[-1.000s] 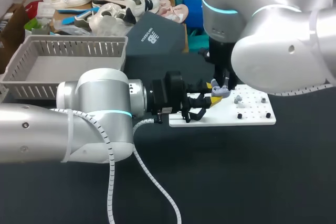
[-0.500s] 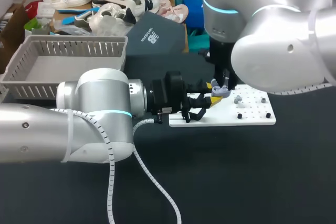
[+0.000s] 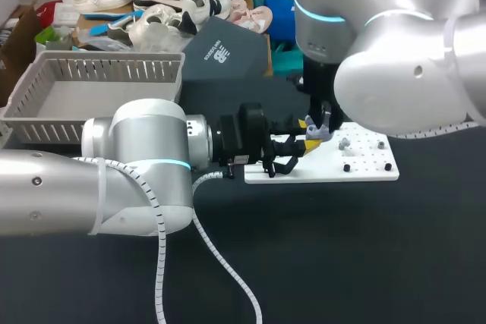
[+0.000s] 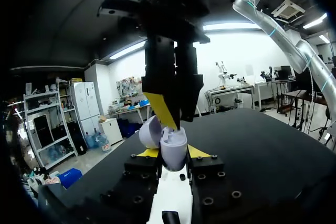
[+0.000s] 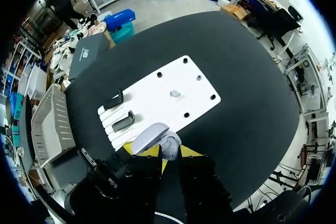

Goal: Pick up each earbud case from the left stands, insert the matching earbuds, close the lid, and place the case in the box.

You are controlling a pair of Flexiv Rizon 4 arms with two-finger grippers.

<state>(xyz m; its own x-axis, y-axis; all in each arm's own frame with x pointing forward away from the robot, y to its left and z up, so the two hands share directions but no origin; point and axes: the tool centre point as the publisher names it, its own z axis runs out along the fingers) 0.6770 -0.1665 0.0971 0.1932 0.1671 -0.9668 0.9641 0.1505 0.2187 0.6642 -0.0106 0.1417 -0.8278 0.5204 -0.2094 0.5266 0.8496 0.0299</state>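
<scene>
In the head view my left gripper point(image 3: 310, 144) is shut on the base of a lavender earbud case point(image 3: 315, 131), holding it over the middle of the white board point(image 3: 364, 166). The left wrist view shows the case point(image 4: 173, 149) between its yellow fingertips point(image 4: 149, 152), lid point(image 4: 149, 132) swung open. My right gripper point(image 3: 323, 122) comes straight down onto the open case point(image 5: 157, 137). Its fingers point(image 4: 163, 111) stand close together at the opening, shut on a small earbud that is mostly hidden. Another earbud point(image 5: 176, 94) lies on the board point(image 5: 194, 85). Two black stands point(image 5: 123, 121) sit at the board's end.
A grey slatted basket point(image 3: 99, 96) stands at the back left, with a dark box point(image 3: 224, 51) beside it. Small black pegs point(image 3: 347, 167) dot the board. My left arm's white cable point(image 3: 228, 278) trails over the black table in front.
</scene>
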